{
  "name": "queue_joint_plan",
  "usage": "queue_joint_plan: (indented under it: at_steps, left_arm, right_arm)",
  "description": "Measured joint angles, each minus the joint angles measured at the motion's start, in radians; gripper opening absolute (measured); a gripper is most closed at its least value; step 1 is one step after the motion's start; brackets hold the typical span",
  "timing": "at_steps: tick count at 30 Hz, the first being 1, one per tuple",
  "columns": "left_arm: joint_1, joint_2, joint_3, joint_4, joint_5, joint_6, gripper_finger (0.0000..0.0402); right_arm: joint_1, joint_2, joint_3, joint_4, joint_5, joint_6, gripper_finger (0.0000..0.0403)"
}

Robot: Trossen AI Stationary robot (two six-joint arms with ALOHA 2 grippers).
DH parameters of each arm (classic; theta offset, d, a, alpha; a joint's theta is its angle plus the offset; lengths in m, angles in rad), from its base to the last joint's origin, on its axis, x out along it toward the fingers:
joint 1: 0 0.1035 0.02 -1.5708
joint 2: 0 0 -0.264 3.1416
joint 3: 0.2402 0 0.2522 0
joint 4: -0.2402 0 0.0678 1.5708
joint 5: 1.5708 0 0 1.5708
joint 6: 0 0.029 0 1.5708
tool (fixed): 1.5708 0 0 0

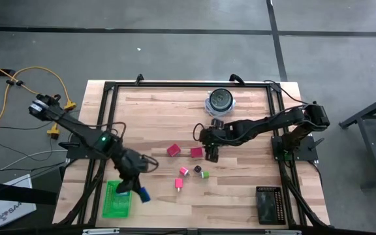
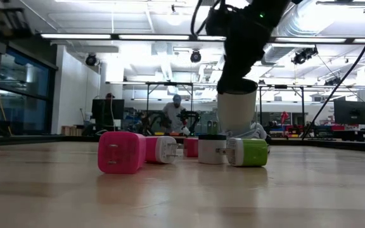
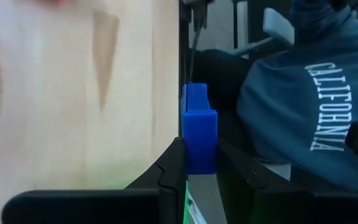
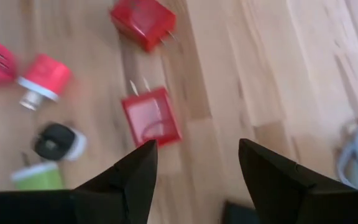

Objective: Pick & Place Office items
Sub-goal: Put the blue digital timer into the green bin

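Right now I'm holding my left gripper (image 1: 136,186) clamped on a blue block (image 3: 198,127), an upright little rectangle, just beside the green tray (image 1: 116,201). My right gripper (image 4: 194,171), fingers spread and empty, is hovering nearer the red block (image 4: 151,116), directly ahead of it.

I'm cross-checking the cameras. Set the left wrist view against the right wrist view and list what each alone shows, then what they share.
Left wrist only: the left pincer shut on a blue block, the table's edge, and a person in a blue sweatshirt beyond it.
Right wrist only: the right pincer open and empty above two red blocks, a pink-capped piece, a black one and a green one.
Both: the wooden tabletop.
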Motion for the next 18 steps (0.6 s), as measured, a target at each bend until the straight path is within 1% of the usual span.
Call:
queue_joint_plan:
  at_steps: [4,18]
  left_arm:
    - [-0.067,0.000,0.000,0.000,-0.063,-0.046,0.0057]
    - [-0.196,0.000,0.000,0.002,-0.171,-0.149,0.0058]
  right_arm:
    - [0.000,0.000,0.000,0.061,-0.041,0.000,0.0213]
    - [0.000,0.000,0.000,0.298,-0.042,0.000,0.0213]
